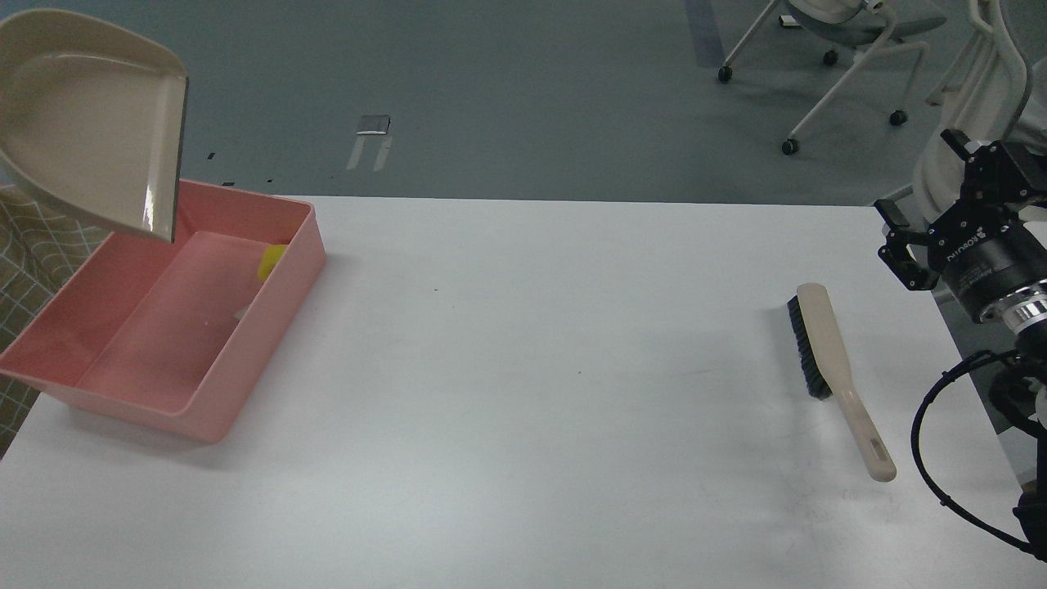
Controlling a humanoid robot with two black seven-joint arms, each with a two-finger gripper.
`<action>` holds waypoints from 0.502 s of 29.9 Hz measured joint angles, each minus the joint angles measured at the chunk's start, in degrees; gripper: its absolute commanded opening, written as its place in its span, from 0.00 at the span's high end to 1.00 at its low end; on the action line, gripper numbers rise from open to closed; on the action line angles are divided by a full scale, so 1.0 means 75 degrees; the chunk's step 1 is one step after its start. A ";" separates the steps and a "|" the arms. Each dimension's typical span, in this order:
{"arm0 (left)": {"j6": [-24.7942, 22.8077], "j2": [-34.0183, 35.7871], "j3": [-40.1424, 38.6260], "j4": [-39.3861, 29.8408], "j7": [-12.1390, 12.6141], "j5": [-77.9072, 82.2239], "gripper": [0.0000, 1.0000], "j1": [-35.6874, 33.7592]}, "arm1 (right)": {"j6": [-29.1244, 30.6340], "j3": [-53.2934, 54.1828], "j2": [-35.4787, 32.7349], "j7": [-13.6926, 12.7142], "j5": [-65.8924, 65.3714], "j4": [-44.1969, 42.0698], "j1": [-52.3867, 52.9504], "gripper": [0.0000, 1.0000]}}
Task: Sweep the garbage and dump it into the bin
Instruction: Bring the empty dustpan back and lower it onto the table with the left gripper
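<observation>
The pink bin (204, 409) stands at the table's left end. The yellow sponge chunk (271, 260) lies inside it against the right wall. A small pale bit (242, 312) by that wall looks like the off-white strip, mostly hidden behind the wall. The beige dustpan (90, 123) hangs tilted and empty above the bin's far left corner; its handle and my left gripper are out of view. My right gripper (936, 204) is open and empty at the right edge, above and right of the brush (822, 348).
The brush lies on the white table at the right, bristles to the left, handle pointing to the near right. Office chairs (842, 49) stand on the grey floor beyond the table. A tiled surface (33, 245) shows at the far left.
</observation>
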 measured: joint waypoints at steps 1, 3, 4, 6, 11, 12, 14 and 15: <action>-0.0002 -0.0155 -0.0005 -0.0006 0.0000 -0.0070 0.88 -0.0085 | 0.0000 0.0027 0.0000 0.0000 0.0000 0.0011 0.0026 0.00; -0.0002 -0.0485 -0.0012 -0.0018 0.0000 -0.0376 0.88 -0.0300 | 0.0000 0.0121 -0.0001 0.0000 0.0000 0.0015 0.0091 0.00; -0.0002 -0.0673 -0.0012 -0.0025 0.0000 -0.0567 0.88 -0.0388 | 0.0000 0.0189 -0.0003 0.0000 0.0000 0.0024 0.0148 0.00; -0.0002 -0.1063 -0.0013 -0.0042 0.0000 -0.0897 0.88 -0.0480 | 0.0000 0.0304 -0.0013 0.0000 0.0001 0.0044 0.0251 0.00; 0.0080 -0.1866 -0.0029 -0.0087 0.0001 -0.1399 0.88 -0.0602 | 0.0000 0.0499 -0.0020 0.0000 0.0000 0.0057 0.0428 0.00; 0.0102 -0.2028 -0.0029 -0.0154 0.0001 -0.1460 0.88 -0.0641 | 0.0000 0.0519 -0.0020 0.0000 0.0000 0.0057 0.0444 0.00; 0.0170 -0.2318 -0.0029 -0.0404 0.0001 -0.1529 0.88 -0.0685 | 0.0000 0.0543 -0.0020 0.0000 0.0000 0.0057 0.0460 0.00; 0.0249 -0.2462 -0.0029 -0.0577 0.0001 -0.1543 0.88 -0.0696 | 0.0000 0.0546 -0.0020 0.0000 0.0000 0.0057 0.0462 0.00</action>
